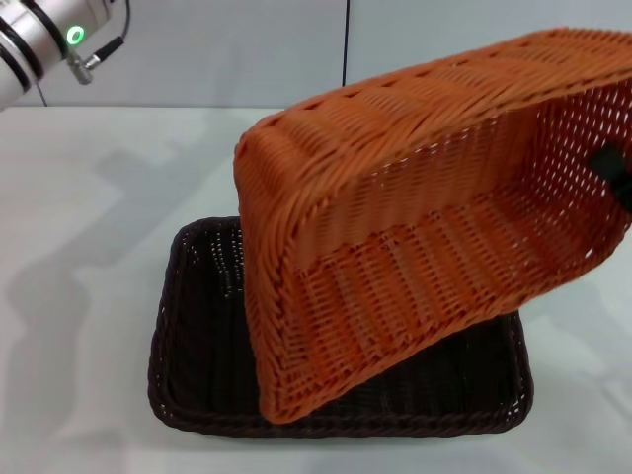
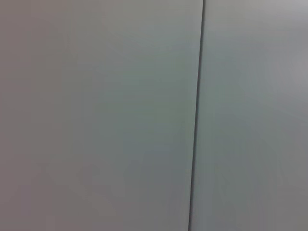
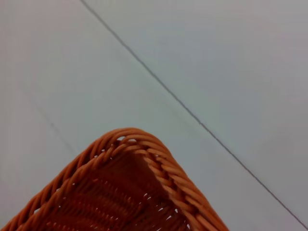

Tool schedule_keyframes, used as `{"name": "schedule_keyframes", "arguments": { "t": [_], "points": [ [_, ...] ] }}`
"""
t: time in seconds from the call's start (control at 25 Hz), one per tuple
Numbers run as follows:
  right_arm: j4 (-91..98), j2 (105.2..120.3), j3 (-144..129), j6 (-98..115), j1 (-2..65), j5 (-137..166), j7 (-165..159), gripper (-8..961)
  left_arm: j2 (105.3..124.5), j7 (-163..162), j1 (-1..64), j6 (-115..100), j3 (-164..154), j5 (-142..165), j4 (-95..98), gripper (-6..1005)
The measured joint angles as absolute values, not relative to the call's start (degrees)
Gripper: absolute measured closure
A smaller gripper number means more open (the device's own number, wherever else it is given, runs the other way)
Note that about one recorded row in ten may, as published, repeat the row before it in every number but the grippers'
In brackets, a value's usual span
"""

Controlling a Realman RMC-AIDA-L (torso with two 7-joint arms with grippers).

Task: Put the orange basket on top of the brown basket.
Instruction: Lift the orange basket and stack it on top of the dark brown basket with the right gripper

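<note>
White tabletop (image 1: 79, 296) carries the dark brown rectangular woven basket (image 1: 197, 395); the bright orange woven basket (image 1: 425, 217) tilts above it, held by right jaws (image 1: 614, 173), grip unclear.

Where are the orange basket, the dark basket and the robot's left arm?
orange basket (image 1: 395, 286): head view, woven bottom, inside.
brown basket (image 1: 197, 326): head view, bare floor, left side.
left arm (image 1: 44, 35): head view, silver section, top left corner.
</note>
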State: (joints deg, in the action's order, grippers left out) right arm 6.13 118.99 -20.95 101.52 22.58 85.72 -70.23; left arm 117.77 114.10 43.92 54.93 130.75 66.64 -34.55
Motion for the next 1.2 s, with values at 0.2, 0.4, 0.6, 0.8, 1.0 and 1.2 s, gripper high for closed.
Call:
{"name": "schedule_keyframes", "arguments": {
  "t": [0.2,0.4,0.6,0.8,1.0,1.2],
  "points": [
    [0.97,119.19,-20.25,101.26,21.39,85.66,-68.97,721,117.78,114.98,45.38,54.32,130.63,66.69,-32.95,137],
    [-1.99,119.22,-20.93,100.58,21.37,86.61,-68.40,709,117.77,115.09,45.75,53.33,130.61,66.71,-32.70,137],
    [-3.17,119.25,-21.01,100.46,22.31,89.83,-68.37,697,117.77,115.12,45.85,52.73,130.55,66.71,-32.62,137],
    [-4.72,119.35,-20.83,101.10,22.01,90.75,-68.26,685,117.76,115.13,45.94,52.36,130.51,66.71,-32.21,137],
    [-7.59,119.39,-19.30,101.74,20.01,90.44,-65.46,673,117.70,115.14,46.28,52.01,130.71,67.86,-32.00,137],
    [-8.94,119.40,-18.03,101.12,17.84,90.40,-63.62,661,117.75,115.14,46.71,51.06,130.83,68.91,-31.92,137]
  ]
}}
